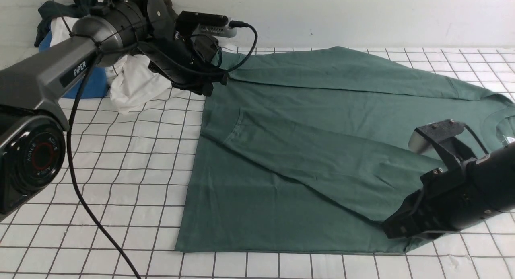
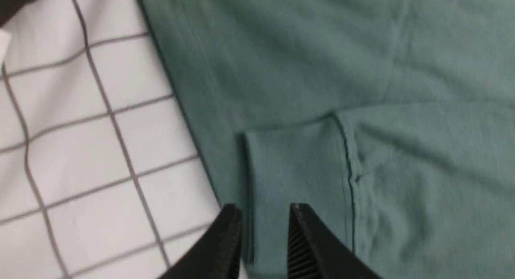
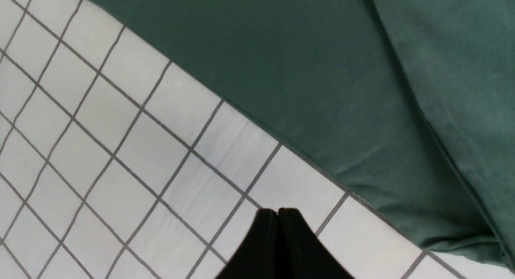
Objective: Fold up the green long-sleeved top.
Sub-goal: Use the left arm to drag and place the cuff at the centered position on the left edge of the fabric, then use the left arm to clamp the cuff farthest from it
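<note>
The top (image 1: pixel 305 150) lies spread flat on the table (image 1: pixel 120 170), hem to our left and collar (image 1: pixel 503 122) to our right, with both sleeves already laid in across the body so that the outline is close to a rectangle. In the left wrist view we see the top (image 2: pixel 322 70) with a cuff (image 2: pixel 293 162) lying flat on it, close to the hem. The left gripper (image 1: pixel 207 88) hangs over the far hem corner, and in its own view the left gripper (image 2: pixel 265 234) has its jaws parted with only flat cloth below and nothing between them. The right gripper (image 1: pixel 396 226) is low at the near edge towards the collar end; in the right wrist view its jaws (image 3: pixel 277 218) are pressed together on nothing, over bare tile just beside the edge of the top (image 3: pixel 322 70). We judge the sleeve step done and the body fold next. That calls for the right jaws to part, and for each gripper to pinch every layer at its edge before lifting, so the sleeves do not slide out. A white cloth (image 1: pixel 132 84) and a blue thing (image 1: pixel 90 86) lie by the far left corner, near the left arm's path.
</note>
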Tool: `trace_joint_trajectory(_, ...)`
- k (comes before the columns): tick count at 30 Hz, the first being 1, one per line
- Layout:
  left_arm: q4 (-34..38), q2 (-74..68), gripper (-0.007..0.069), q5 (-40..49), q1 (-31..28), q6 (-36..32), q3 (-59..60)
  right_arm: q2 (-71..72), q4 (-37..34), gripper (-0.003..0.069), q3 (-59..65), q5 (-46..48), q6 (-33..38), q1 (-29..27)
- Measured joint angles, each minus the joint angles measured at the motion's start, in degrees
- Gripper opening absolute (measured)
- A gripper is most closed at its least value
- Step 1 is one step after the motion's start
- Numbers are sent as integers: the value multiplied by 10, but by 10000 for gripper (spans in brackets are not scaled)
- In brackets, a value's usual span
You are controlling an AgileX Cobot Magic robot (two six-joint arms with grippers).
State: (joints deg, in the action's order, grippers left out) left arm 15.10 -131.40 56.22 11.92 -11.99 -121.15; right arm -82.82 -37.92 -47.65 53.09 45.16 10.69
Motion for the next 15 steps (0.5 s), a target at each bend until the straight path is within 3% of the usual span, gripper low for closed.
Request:
trace_joint_trajectory(3, -17, 7, 300, 113, -2, 15, -19, 0, 31, -10, 0, 0, -14, 0)
trace_joint_trajectory(6, -31, 29, 365, 127, 4, 27, 24, 0, 58, -10, 0, 0, -39, 0)
trace_joint_trajectory(15, -70, 196, 393, 128, 48, 25, 421, 0, 157, -8, 14, -17, -146, 0)
